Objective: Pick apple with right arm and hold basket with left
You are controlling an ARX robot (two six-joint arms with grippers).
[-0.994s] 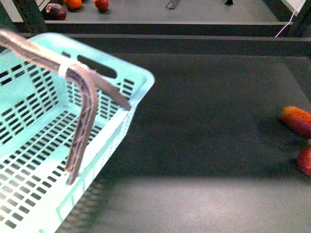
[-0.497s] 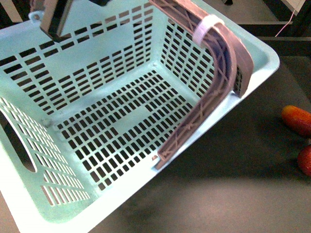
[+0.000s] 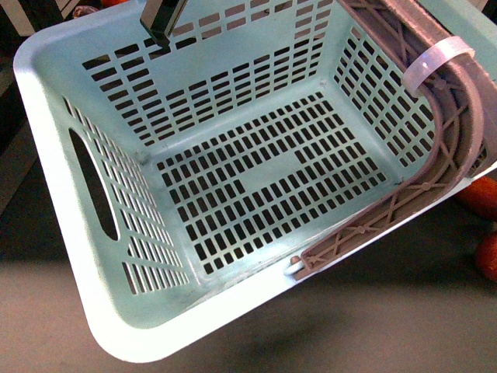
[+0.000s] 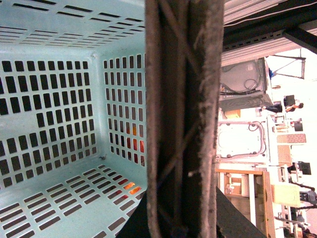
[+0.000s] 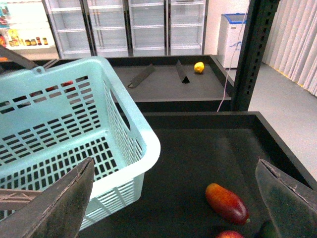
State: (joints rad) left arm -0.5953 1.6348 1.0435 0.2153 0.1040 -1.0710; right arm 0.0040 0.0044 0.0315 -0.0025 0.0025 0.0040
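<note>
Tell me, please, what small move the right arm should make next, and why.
Probably lower the right gripper toward the apple, steering clear of the oval fruit. Its jaws stand open and empty, apart from the apple, which lies untouched beside that fruit, clear of the tilted basket.

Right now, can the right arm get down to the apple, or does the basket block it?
Probably yes. The right claw is open, and the apple lies clear of the basket, beside the oval fruit, with nothing over it. It is only partly in the wrist view, though.
</note>
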